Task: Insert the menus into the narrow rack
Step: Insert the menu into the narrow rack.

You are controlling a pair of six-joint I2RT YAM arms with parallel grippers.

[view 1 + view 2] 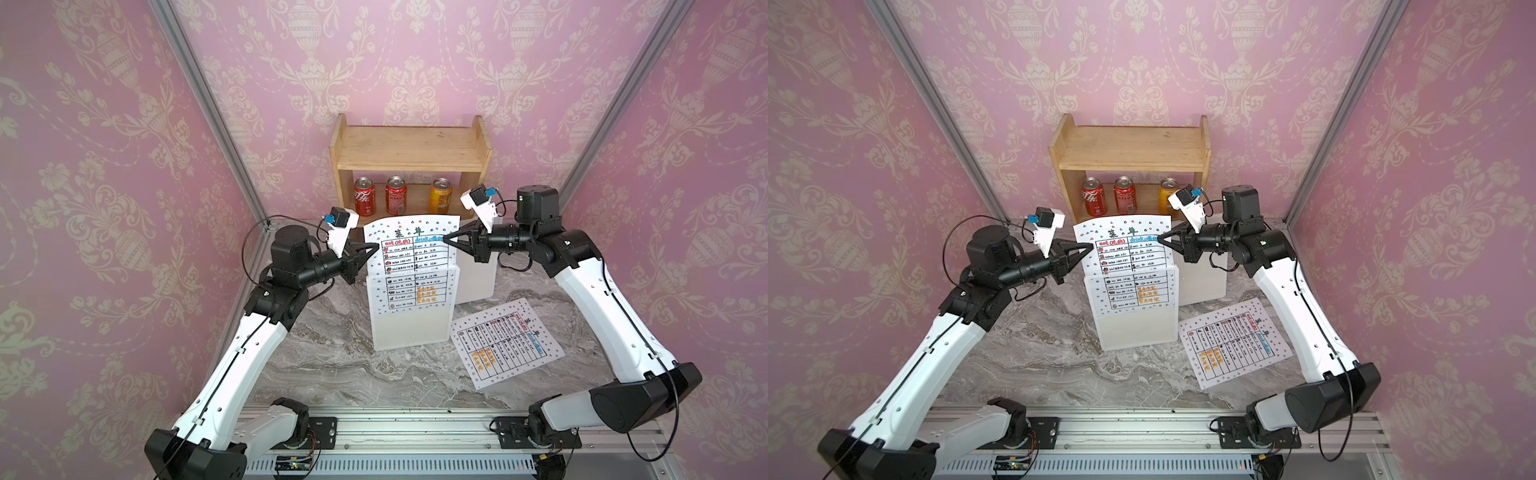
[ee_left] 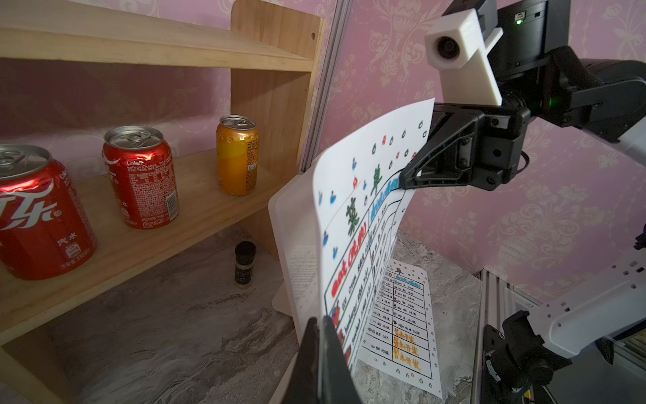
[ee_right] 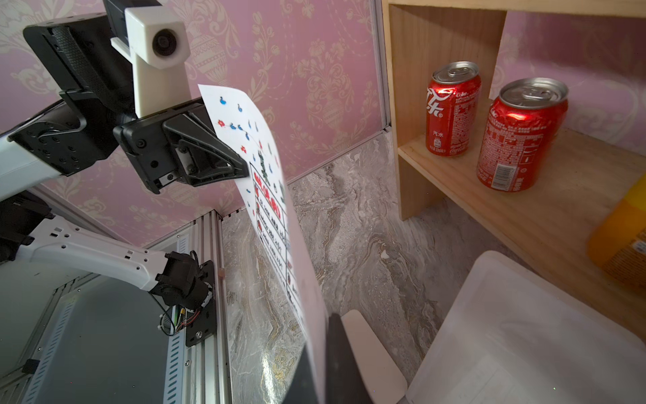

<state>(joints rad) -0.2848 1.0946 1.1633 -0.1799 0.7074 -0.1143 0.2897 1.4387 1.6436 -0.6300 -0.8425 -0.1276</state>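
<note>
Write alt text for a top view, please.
The left gripper and right gripper, jaws shut, hold an upright menu by its sides, its lower part in a translucent rack. A second menu lies flat on the table; a wooden shelf behind holds three cans.

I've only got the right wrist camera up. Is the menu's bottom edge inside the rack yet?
Observer: Yes; in both top views the held menu has its lower part behind the clear front of the rack, short of the bottom.
Operator: Where's the other one?
Observer: The second menu lies flat on the table, on the rack's right-arm side.
Operator: Anything else nearby?
Observer: The left wrist view shows a small dark bottle standing under the wooden shelf.
</note>
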